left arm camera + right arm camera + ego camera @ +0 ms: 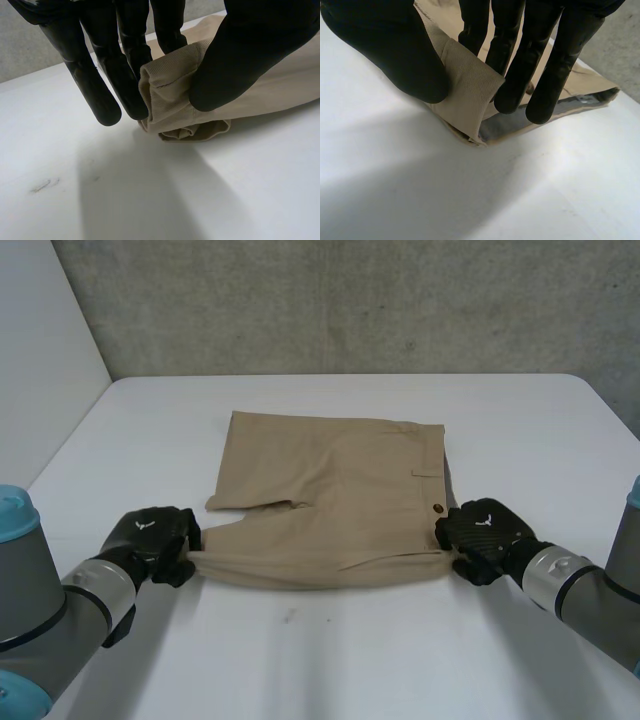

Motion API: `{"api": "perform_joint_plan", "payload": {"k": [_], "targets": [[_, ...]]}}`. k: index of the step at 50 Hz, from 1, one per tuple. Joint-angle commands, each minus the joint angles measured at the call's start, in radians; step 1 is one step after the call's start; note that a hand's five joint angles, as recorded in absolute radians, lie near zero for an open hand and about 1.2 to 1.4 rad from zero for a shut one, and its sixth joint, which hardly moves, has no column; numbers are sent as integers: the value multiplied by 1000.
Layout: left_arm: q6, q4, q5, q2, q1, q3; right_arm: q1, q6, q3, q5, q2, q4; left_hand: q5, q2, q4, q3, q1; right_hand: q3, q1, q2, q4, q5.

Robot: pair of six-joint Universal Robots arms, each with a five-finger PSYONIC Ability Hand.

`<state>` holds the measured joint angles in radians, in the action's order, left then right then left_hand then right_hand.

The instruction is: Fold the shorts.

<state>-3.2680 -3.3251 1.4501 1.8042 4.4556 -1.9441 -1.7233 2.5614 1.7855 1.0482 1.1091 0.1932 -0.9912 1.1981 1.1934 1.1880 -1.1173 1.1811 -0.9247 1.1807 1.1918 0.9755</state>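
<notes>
Both arms reach low over the white table [330, 660]. The left hand [150, 540] pinches the hem corner of the khaki shorts [330, 500]; the right hand [485, 535] pinches the waistband corner, near edge raised.

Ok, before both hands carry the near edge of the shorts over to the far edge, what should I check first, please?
1. Left hand pinches the near leg-hem corner of the shorts: ok.
2. Right hand pinches the near waistband corner: ok.
3. Near edge stretched straight between the hands: ok.
4. Far half lies flat on the table: ok.
5. Each pinch holds every layer: cannot tell.
</notes>
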Motion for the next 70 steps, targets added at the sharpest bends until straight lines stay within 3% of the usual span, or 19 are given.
{"api": "perform_joint_plan", "payload": {"k": [1,11,13,18,23,27,33,37,42,47,55,60,65,70], "targets": [[-6,82,-2,-89,-38,-10,4,10,17,7,138,-75,-231,198,203,208,-279,215,-472,216,204,246],[-22,363,-8,-336,-114,-21,5,-81,-17,3,342,-512,-231,198,203,208,-279,215,-472,216,204,246],[-38,419,-11,-364,-114,-29,25,-174,-17,16,360,-602,-231,198,203,208,-279,215,-472,216,204,246],[-201,661,-51,-410,-117,-68,108,-412,2,50,383,-825,-231,198,203,208,-279,215,-472,216,204,246],[-300,792,-112,-413,-113,-81,197,-575,9,72,393,-977,-210,178,183,188,-259,215,-472,216,204,246],[-303,742,-120,-398,-95,-55,226,-551,-14,49,388,-956,-213,181,186,191,-262,215,-472,216,204,246],[-299,548,-109,-245,-88,80,211,-344,-107,26,301,-795,-222,190,194,200,-271,215,-472,216,204,246],[-289,442,-105,-108,-93,212,137,-193,-201,45,220,-666,-225,193,197,203,-273,215,-472,216,204,246],[-251,369,-77,102,-120,437,67,-95,-308,151,121,-542,-228,196,200,206,-276,215,-472,216,204,246],[-233,345,18,315,-162,697,-30,-69,-432,272,-4,-440,-231,198,203,208,-279,215,-472,216,204,246],[-237,297,133,598,-197,1013,-67,-23,-523,340,-118,-342,-231,198,203,208,-279,215,-472,216,204,246],[-246,297,134,616,-219,1001,-65,75,-511,336,-66,-356,-231,198,203,208,-279,-367,111,-367,-378,-336],[-245,291,130,598,-236,946,-56,170,-503,302,5,-425,-231,198,203,208,-279,-603,346,-602,-613,-572],[-243,291,130,554,-260,915,-53,258,-564,204,63,-552,-231,198,203,208,-279,-767,511,-767,-778,-736]]}}
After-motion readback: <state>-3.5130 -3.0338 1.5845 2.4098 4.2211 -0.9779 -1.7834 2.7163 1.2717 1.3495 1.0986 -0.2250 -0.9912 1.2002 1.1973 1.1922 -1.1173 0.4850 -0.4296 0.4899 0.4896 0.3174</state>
